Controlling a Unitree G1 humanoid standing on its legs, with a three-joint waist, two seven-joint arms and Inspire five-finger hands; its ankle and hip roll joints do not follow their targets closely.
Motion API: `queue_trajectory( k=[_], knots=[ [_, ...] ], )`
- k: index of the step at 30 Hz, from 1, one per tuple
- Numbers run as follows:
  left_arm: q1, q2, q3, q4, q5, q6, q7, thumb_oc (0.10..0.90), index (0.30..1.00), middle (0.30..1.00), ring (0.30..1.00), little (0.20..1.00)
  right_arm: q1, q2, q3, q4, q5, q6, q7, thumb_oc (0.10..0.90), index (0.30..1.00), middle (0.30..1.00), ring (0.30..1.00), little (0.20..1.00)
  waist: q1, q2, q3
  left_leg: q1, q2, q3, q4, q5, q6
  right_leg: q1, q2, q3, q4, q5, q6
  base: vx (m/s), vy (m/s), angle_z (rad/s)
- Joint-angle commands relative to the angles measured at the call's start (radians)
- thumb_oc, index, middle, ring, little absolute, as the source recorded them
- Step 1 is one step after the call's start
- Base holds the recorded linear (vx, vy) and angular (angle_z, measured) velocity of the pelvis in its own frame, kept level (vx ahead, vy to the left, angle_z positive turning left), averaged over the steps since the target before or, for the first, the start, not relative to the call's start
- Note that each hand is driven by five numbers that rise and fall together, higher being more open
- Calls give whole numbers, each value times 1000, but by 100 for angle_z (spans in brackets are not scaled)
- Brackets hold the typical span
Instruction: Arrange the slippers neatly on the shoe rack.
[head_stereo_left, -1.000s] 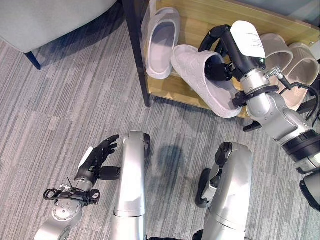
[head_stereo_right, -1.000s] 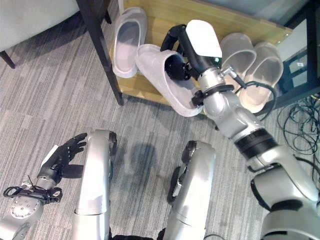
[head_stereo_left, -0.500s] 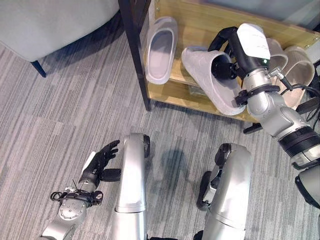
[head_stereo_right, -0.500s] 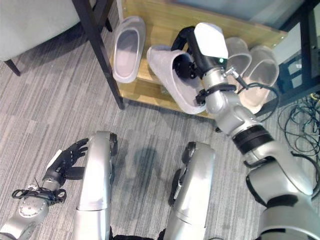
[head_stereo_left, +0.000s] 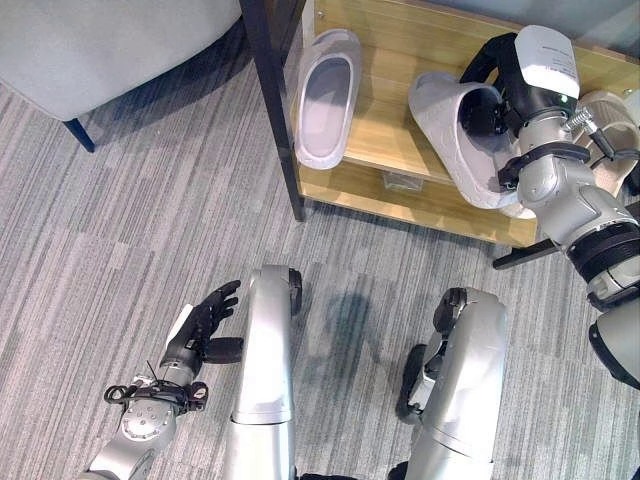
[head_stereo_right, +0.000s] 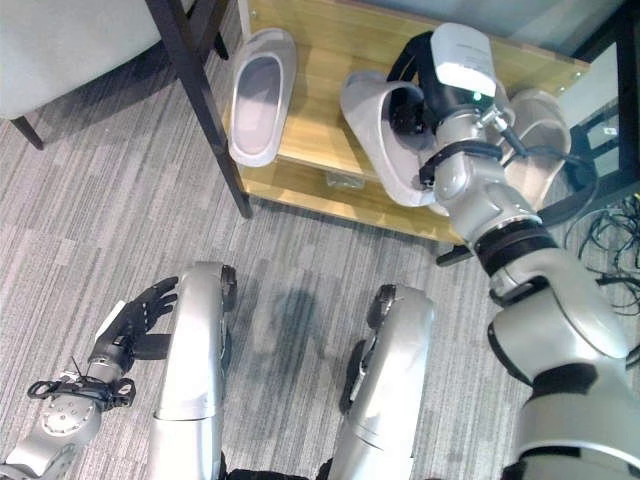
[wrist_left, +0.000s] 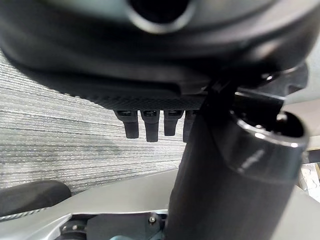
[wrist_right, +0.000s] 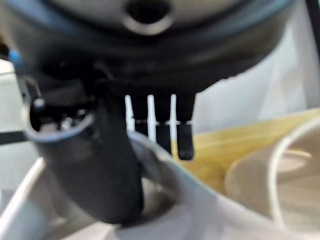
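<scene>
The left hand (head_stereo_left: 205, 318) hangs low over the carpet, well short of the shoe rack (head_stereo_left: 400, 185), fingers straight and loosely spread. A pale slipper (head_stereo_left: 325, 97) lies at the rack's left end. Right of it, the right hand (head_stereo_left: 500, 95) pinches a second slipper (head_stereo_left: 450, 130) over the rack's middle, beside beige slippers (head_stereo_right: 545, 135).

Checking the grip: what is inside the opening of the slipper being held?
The right hand has its thumb inside the slipper, fingers over the strap. The insole beneath the thumb is hidden.
</scene>
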Motion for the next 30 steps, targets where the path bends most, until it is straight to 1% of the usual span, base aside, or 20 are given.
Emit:
queue_trajectory(
  k=[1,7,8,9,10,11,21,28,30],
  knots=[
    [-97,-19,-39,40,-4,-8,67,800,900,900,900,900,-231,-2,-21,39,39,-24,-67,400,300,300,300,300,32,5,-36,-63,43,108,30,-50,123,-20,-63,-52,41,-17,-172,0,0,0],
    [-109,-23,-44,44,-16,-16,72,800,900,900,900,900,-235,48,-18,64,46,-21,-69,400,300,300,300,300,41,7,-36,-63,40,105,30,-51,118,-20,-65,-54,41,-17,-174,0,0,0],
    [-112,-24,-46,47,-17,-16,73,800,900,900,900,900,-235,58,-17,67,47,-21,-68,420,331,331,331,331,42,8,-36,-63,40,104,31,-51,118,-20,-65,-55,42,-17,-175,0,0,0],
    [-112,-24,-46,47,-18,-17,73,800,900,900,900,900,-235,58,-17,67,47,-21,-68,466,399,399,399,399,41,8,-36,-63,41,104,31,-51,118,-20,-65,-55,42,-17,-175,0,0,0],
    [-116,-25,-46,50,-19,-17,73,800,900,900,900,900,-236,68,-15,72,47,-21,-65,715,773,773,773,773,42,8,-36,-63,40,101,33,-52,118,-20,-65,-56,43,-17,-175,0,0,0],
    [-127,-28,-50,59,-19,-16,75,800,900,900,900,900,-240,83,-14,72,51,-20,-62,800,900,900,900,900,43,9,-36,-63,42,98,34,-52,116,-20,-66,-56,43,-17,-175,0,0,0],
    [-136,-35,-54,82,-16,-9,70,800,900,900,900,900,-240,95,-4,27,39,-22,-48,800,900,900,900,900,42,4,-36,-63,45,95,33,-46,111,-20,-65,-58,43,-14,-175,0,0,0],
    [-128,-37,-49,92,-19,-4,66,800,900,900,900,900,-248,82,15,20,43,-26,-27,800,900,900,900,900,37,1,-36,-63,47,90,36,-45,107,-20,-64,-59,44,-13,-176,0,0,0],
    [-130,-38,-52,97,-20,-4,66,800,900,900,900,900,-257,84,17,43,51,-27,-27,800,900,900,900,900,39,3,-36,-63,45,86,38,-45,105,-20,-64,-62,44,-13,-176,0,0,0]
  ],
)
